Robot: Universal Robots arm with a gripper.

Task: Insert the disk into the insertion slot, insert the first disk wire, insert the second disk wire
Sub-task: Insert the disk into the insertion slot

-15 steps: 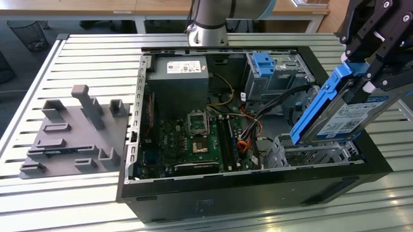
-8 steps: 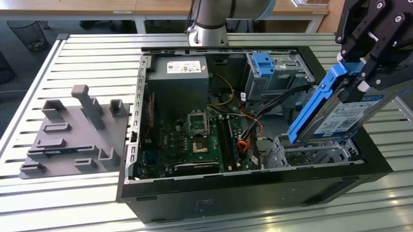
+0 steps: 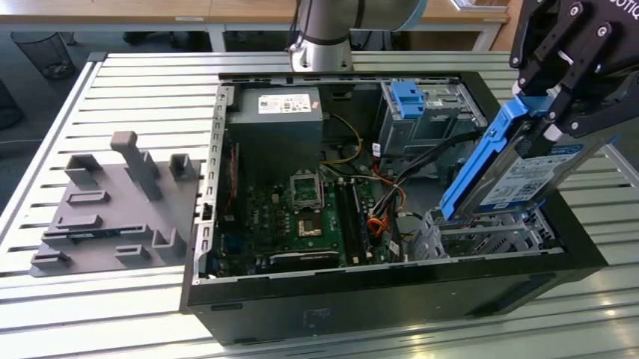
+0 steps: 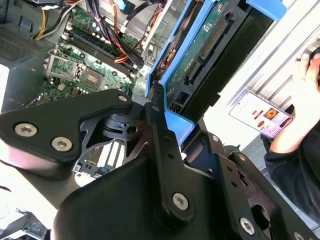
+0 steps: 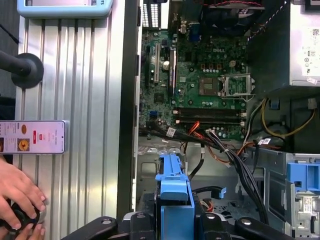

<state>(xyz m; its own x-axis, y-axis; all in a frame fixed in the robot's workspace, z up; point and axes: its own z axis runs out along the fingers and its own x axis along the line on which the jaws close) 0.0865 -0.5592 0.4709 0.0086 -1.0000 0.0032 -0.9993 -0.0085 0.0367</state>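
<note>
A single robot hand point(image 3: 555, 123) is clamping its fingers on the upper end of the disk point(image 3: 529, 176), one silver drive in its blue carrier point(image 3: 477, 168), and is holding it steeply tilted over the open computer case point(image 3: 349, 299). The grip at the top end is probably leaving the lower edge free to lead into the insertion slot point(image 3: 489, 239), the low perforated cage lying directly beneath the hand. Whether the carrier's lower corner is touching the cage's rim cannot be told. In the first wrist view the carrier point(image 5: 172, 177) is pointing down over the slot's metal floor point(image 5: 147, 175), so the disk is not yet seated. Two cages are sitting in the case: the low one under the hand and a taller one with a blue latch point(image 3: 411, 101) beyond it. A loose bundle of wires point(image 3: 384, 202) is trailing beside the hand, none plugged into the disk. One motherboard point(image 3: 304, 217) is lying farther off, and one phone point(image 5: 32, 136) is resting on the slatted desk point(image 3: 120, 82) outside the case.
</note>
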